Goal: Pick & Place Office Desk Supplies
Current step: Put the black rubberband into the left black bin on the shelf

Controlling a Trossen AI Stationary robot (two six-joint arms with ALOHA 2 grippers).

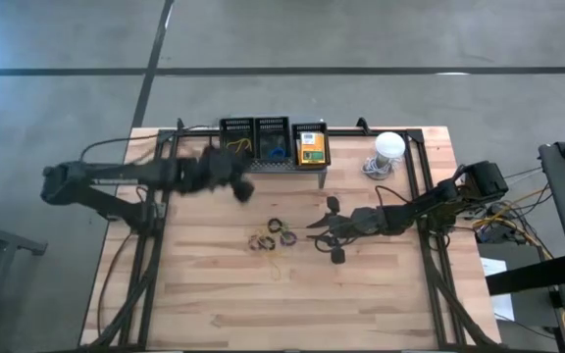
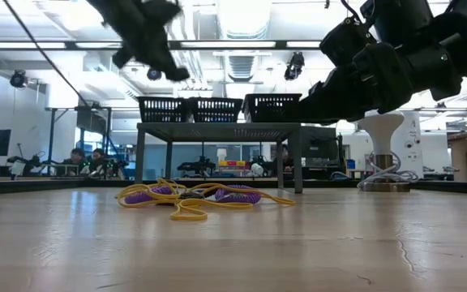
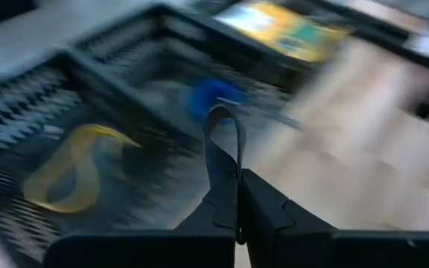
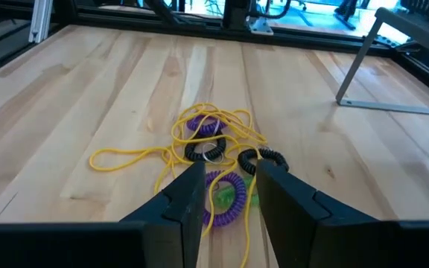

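**Kid:** What is the right claw (image 4: 229,195) doing?

**Helper:** Its two fingers are a little way apart and hold nothing. It points at the pile of bands (image 4: 211,160), just in front of it. That pile lies on the wooden table (image 1: 361,284), in front of the grey stand (image 1: 273,147).

**Kid:** What is in the pile?

**Helper:** Thin yellow bands (image 4: 129,156), purple coils (image 4: 226,197) and black coils (image 4: 263,158), all tangled up.

**Kid:** Are they heavy?

**Helper:** I think they are very light, soft and stretchy. Pull one and the others may come along. A thick coil looks easier to pinch than a flat yellow loop.

**Kid:** How is the right arm lying?

**Helper:** It reaches low and long across the table toward the pile.

**Kid:** And the left claw (image 3: 237,201)?

**Helper:** Its fingers are pressed together. A thin dark loop (image 3: 222,141) sticks up from them. It hangs above the stand's baskets, near a yellow band (image 3: 73,167), something blue (image 3: 211,97) and a yellow-and-green box (image 1: 311,144).
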